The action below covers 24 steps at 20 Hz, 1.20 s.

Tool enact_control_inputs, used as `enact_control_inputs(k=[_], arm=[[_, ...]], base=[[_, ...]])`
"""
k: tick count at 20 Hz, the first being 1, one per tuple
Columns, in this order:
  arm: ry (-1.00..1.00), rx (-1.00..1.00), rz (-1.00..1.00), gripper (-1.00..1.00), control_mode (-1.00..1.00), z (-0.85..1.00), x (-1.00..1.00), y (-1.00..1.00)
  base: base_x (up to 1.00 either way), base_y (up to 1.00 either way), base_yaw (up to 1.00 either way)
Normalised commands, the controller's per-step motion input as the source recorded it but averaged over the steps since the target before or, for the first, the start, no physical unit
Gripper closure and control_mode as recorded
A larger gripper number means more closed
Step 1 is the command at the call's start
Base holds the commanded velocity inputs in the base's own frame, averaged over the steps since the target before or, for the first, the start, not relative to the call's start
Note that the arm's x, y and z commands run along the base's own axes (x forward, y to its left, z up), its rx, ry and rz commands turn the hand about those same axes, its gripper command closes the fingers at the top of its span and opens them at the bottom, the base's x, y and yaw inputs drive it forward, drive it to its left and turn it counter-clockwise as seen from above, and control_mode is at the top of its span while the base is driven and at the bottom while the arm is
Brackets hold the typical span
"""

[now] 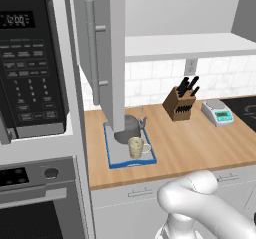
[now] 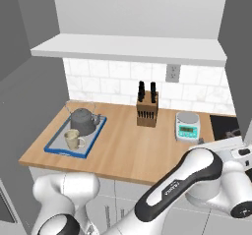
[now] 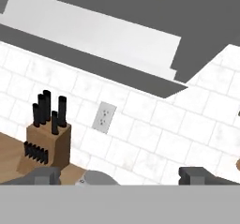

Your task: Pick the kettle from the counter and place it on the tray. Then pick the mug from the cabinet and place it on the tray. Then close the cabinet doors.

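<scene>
Hand view: gripper [image 3: 121,176] spread wide, aimed at the wall, well apart from tray [image 2: 94,135].

Knife block [image 3: 46,141] left of wall outlet [image 3: 104,117], possibly cabinet [image 3: 98,40] above

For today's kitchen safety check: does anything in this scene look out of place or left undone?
Only the cabinet doors: both stand open, the left one swung out over the tray. The kettle and mug sit upright on the tray; nothing looks spilled or damaged.
</scene>
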Motion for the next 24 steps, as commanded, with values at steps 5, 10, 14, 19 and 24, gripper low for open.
enact_control_inputs(k=[5,10,14,19,24], arm=[[0.00,-0.12,0.00,-1.00,-1.00,0.00,0.00,-0.24],[0.00,-0.09,0.00,-1.00,-1.00,0.10,-0.02,-0.25],[-0.02,-0.11,0.00,-1.00,-1.00,0.23,-0.16,-0.19],[-0.10,-0.15,0.00,-1.00,-1.00,0.42,-0.22,-0.04],[-0.16,-0.25,0.00,-1.00,-1.00,0.49,-0.20,0.00]], base=[[0.00,0.00,0.00],[0.00,0.00,0.00],[0.00,0.00,0.00],[0.00,0.00,0.00],[0.00,0.00,0.00]])
